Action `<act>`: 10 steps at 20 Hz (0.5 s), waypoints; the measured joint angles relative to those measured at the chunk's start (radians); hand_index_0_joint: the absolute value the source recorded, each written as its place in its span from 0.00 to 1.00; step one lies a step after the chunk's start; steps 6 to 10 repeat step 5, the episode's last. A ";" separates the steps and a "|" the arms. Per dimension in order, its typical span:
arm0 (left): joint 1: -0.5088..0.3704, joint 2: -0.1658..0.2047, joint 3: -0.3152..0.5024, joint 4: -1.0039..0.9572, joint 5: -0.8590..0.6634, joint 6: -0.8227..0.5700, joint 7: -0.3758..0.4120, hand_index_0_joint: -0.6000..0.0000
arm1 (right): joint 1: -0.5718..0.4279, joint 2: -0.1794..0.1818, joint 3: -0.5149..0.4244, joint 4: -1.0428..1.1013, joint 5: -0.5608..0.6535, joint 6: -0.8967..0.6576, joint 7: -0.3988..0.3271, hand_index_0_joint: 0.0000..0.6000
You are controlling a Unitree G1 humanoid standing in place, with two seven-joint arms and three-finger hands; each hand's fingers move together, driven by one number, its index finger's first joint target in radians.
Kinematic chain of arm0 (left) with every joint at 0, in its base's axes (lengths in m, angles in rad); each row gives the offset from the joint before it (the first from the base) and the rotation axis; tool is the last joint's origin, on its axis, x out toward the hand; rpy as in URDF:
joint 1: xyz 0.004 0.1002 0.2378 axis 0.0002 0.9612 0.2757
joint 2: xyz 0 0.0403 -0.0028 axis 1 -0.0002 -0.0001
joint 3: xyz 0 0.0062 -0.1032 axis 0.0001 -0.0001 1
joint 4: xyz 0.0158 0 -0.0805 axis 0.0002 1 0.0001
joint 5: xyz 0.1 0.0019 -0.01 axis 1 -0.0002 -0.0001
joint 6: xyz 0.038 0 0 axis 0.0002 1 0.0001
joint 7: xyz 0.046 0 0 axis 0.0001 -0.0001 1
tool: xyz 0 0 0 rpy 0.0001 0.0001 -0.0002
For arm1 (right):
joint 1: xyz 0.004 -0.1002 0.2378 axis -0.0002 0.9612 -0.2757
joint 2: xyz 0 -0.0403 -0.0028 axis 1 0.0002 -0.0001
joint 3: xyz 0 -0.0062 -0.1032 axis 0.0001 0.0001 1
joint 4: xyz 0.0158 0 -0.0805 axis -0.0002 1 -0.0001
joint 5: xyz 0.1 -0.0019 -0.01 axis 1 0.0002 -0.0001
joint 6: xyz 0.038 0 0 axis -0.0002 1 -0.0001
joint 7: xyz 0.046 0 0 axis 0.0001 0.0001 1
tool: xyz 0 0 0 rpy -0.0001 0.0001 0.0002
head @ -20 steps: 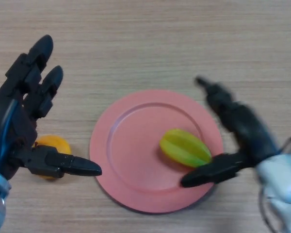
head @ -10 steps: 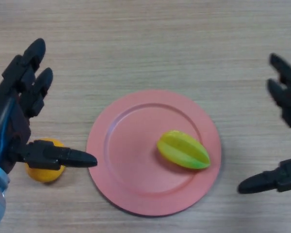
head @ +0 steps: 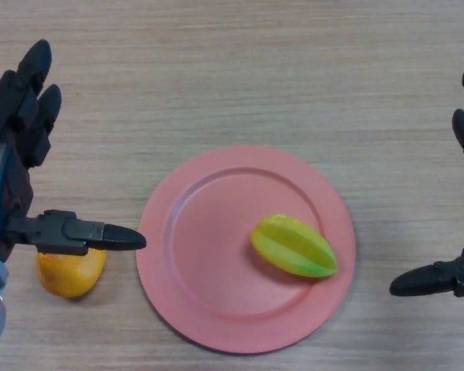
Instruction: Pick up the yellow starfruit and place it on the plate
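The yellow-green starfruit (head: 293, 246) lies on the right half of the pink plate (head: 193, 232), which sits on the wooden table. My right hand (head: 448, 277) is open at the right edge of the view, clear of the plate, holding nothing. My left hand (head: 19, 162) is open at the left edge, its thumb stretched towards the plate's left rim above an orange fruit.
An orange fruit (head: 68, 271) rests on the table just left of the plate, partly under my left thumb. Bare wooden table (head: 240, 69) stretches beyond the plate.
My right hand has pulled away to the right, off the plate, leaving the starfruit lying there. My left hand has drifted slightly left.
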 measured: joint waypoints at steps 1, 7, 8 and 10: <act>-0.005 0.001 0.000 0.011 0.000 -0.013 0.001 1.00 | 0.000 0.000 0.003 0.000 -0.001 0.000 0.000 0.00; -0.013 0.006 0.001 0.029 0.002 -0.035 0.020 1.00 | -0.004 0.000 0.033 -0.004 -0.001 0.000 0.000 0.00; -0.013 0.006 0.001 0.029 0.002 -0.035 0.020 1.00 | -0.004 0.000 0.033 -0.004 -0.001 0.000 0.000 0.00; -0.013 0.006 0.001 0.029 0.002 -0.035 0.020 1.00 | -0.004 0.000 0.033 -0.004 -0.001 0.000 0.000 0.00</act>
